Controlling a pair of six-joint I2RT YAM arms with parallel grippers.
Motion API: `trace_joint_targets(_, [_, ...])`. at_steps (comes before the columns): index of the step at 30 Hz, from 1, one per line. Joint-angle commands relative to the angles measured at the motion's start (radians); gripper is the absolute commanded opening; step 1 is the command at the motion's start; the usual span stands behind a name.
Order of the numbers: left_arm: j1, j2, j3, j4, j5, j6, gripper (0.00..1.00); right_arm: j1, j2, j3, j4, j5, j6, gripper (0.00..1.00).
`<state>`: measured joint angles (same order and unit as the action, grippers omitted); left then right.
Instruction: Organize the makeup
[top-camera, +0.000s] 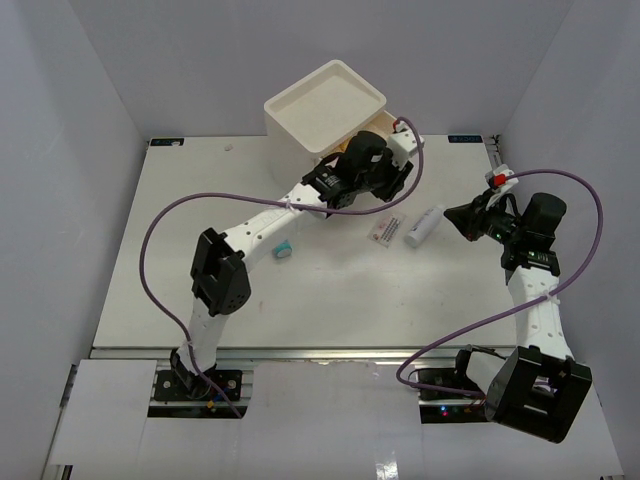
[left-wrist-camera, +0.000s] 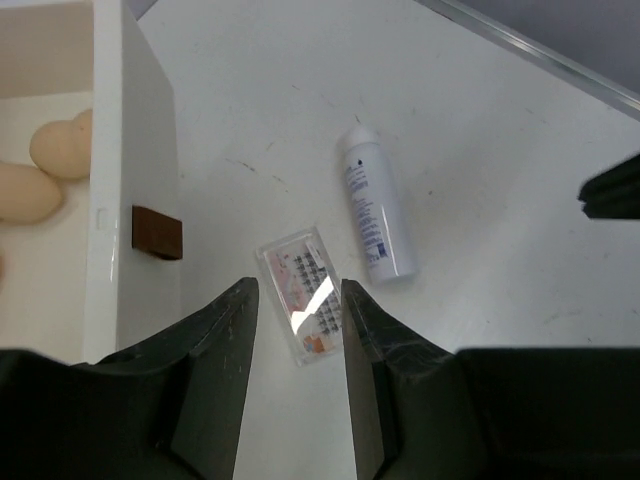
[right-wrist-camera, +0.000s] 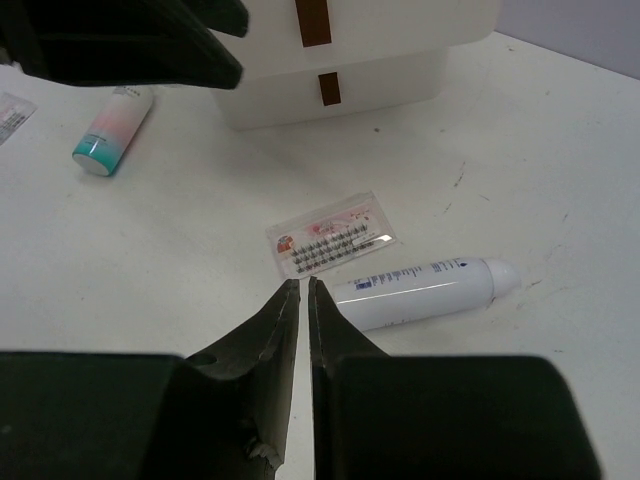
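Note:
A flat red-printed packet (top-camera: 386, 230) lies on the table beside a white bottle (top-camera: 423, 226). My left gripper (top-camera: 372, 172) hovers above the packet (left-wrist-camera: 303, 305), open and empty, next to the drawer box (top-camera: 325, 105). Brown eggs (left-wrist-camera: 40, 170) lie in the box's open drawer. The bottle (left-wrist-camera: 375, 205) lies just right of the packet. My right gripper (top-camera: 458, 216) is shut and empty, its tips (right-wrist-camera: 303, 283) just short of the packet (right-wrist-camera: 333, 240) and the bottle (right-wrist-camera: 420, 293). A pink tube with a teal cap (top-camera: 285, 249) lies to the left; it also shows in the right wrist view (right-wrist-camera: 115, 130).
The white box (right-wrist-camera: 340, 50) with dark red handles (left-wrist-camera: 157, 232) stands at the back centre of the table. Another packet (right-wrist-camera: 12, 115) shows at the far left edge of the right wrist view. The two grippers are close together over the bottle area.

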<state>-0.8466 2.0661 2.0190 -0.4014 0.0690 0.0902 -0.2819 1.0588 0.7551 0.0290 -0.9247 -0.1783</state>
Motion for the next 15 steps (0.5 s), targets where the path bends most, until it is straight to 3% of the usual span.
trace_joint_targets(1, [-0.024,0.104,0.125,-0.105,-0.197,0.116,0.52,-0.009,-0.010,0.003,0.042,-0.032,0.007,0.14])
trace_joint_targets(5, [-0.026,0.163,0.167,-0.099,-0.292,0.152,0.57,-0.010,-0.003,0.004,0.042,-0.037,0.007,0.15])
trace_joint_targets(11, [-0.027,0.206,0.179,-0.010,-0.501,0.230,0.86,-0.010,0.002,0.002,0.042,-0.042,0.007,0.15])
trace_joint_targets(15, [-0.024,0.216,0.191,0.046,-0.586,0.279,0.96,-0.010,0.004,0.001,0.042,-0.046,0.007,0.15])
